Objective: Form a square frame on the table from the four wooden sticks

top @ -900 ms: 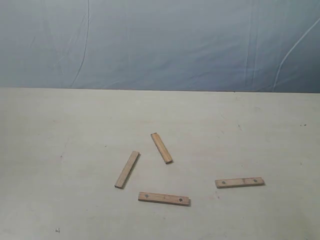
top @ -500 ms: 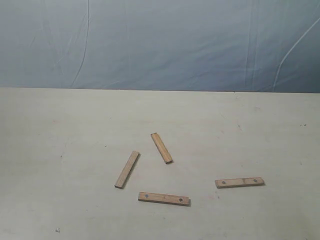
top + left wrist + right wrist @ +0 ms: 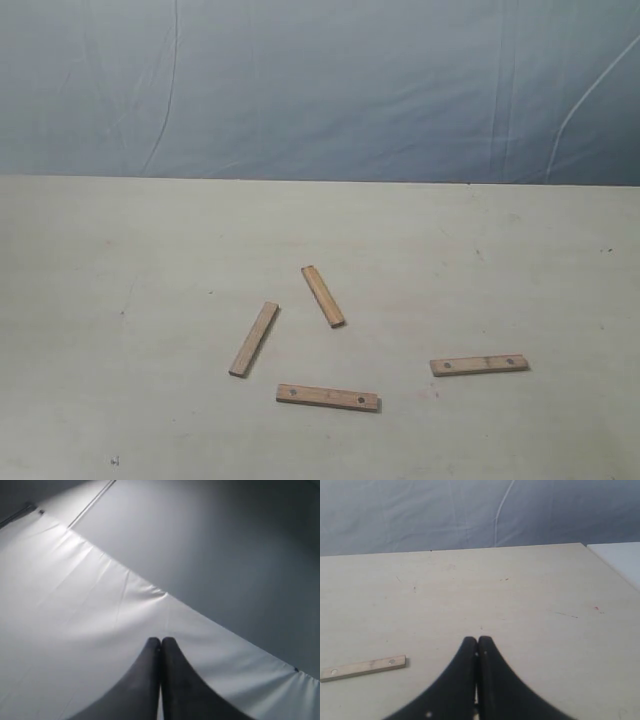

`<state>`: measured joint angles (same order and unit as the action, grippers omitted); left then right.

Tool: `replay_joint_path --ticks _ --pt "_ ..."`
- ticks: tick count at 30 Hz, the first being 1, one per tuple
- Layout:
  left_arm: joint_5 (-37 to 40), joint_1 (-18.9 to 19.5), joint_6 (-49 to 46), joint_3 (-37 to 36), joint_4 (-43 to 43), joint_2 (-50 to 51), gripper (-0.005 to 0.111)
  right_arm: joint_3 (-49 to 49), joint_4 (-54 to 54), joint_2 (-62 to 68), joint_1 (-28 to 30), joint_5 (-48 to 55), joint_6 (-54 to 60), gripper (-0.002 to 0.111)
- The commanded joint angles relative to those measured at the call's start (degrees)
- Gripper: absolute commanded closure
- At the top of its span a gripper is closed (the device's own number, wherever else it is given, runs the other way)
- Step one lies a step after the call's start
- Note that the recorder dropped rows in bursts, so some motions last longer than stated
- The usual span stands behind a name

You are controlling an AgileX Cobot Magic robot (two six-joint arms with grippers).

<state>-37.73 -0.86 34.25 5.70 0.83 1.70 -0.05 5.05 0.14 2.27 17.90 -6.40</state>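
Observation:
Four wooden sticks lie apart on the table [image 3: 120,250] in the exterior view, none touching. One plain stick [image 3: 254,339] slants at the left, another plain stick [image 3: 323,296] slants behind it. A dotted stick [image 3: 328,397] lies flat near the front, and a second dotted stick [image 3: 479,365] lies at the right. No arm shows in the exterior view. My right gripper [image 3: 477,640] is shut and empty above the table, with a dotted stick [image 3: 363,667] off to its side. My left gripper [image 3: 160,640] is shut and empty, facing pale fabric; no stick shows there.
A blue-grey fabric backdrop [image 3: 320,90] hangs behind the table's far edge. In the right wrist view the table's side edge meets a white surface [image 3: 620,560]. The left wrist view shows only white and grey sheeting [image 3: 75,605].

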Motion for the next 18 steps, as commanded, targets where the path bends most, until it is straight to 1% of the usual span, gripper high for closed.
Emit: replay_joint_path --ticks 1,3,5,6,8,10,12,13,16,18 --pt "-1.0 -0.4 1.3 12.6 -9.3 8.9 0.107 0.0 0.1 -0.1 0.3 -0.5 0.3 0.109" --pt "0.5 -0.4 1.9 18.6 -11.5 15.1 0.107 0.0 0.1 -0.1 0.3 -0.5 0.3 0.109" --pt "2.5 -0.4 2.4 23.1 -15.7 20.8 0.107 0.0 0.1 -0.1 0.3 -0.5 0.3 0.109" --pt "4.2 -0.4 3.3 26.2 -19.1 24.6 0.107 0.0 0.1 -0.1 0.3 -0.5 0.3 0.109" --pt "10.1 -0.4 7.0 30.7 -27.6 30.3 0.107 0.0 0.1 -0.1 0.3 -0.5 0.3 0.109" --pt "16.6 -0.4 16.0 35.1 -38.4 35.9 0.107 0.0 0.1 -0.1 0.3 -0.5 0.3 0.109" --pt "21.3 -0.9 29.2 38.6 -53.7 42.0 0.107 0.0 0.1 -0.1 0.3 -0.5 0.3 0.109" --pt "22.5 -1.4 33.4 39.8 -60.3 45.0 0.107 0.0 0.1 -0.1 0.3 -0.5 0.3 0.109" --pt "25.6 -4.0 53.4 43.2 -85.7 53.1 0.107 0.0 0.1 -0.1 0.3 -0.5 0.3 0.109" --pt "25.7 -5.8 66.3 45.1 -100.8 58.6 0.107 0.0 0.1 -0.1 0.3 -0.5 0.3 0.109"
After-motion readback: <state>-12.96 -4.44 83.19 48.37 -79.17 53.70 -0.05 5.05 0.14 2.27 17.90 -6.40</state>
